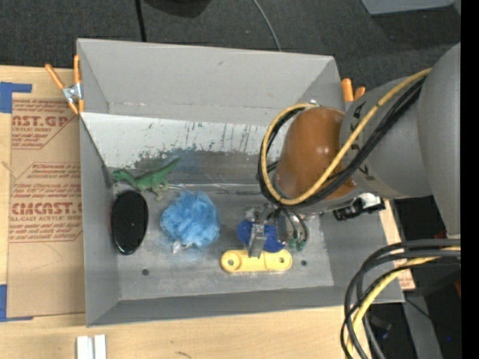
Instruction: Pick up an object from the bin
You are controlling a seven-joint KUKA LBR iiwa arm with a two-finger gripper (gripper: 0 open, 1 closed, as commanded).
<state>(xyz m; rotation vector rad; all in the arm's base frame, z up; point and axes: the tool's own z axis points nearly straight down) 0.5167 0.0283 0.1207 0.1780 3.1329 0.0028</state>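
Observation:
My gripper (271, 229) hangs low at the right end of the bin floor, under the arm's orange cover. A small dark blue thing (249, 233) lies right against its left side; whether it is held I cannot tell. Just in front of the gripper lies a flat yellow plastic piece (255, 261) with rounded ends. A light blue mesh puff (191, 221) sits to the left of the gripper, apart from it.
A black oval thing (129, 221) lies at the bin's left end. A green toy lizard (147, 176) rests by the back wall at the left. The arm and its cables cover the bin's right back corner.

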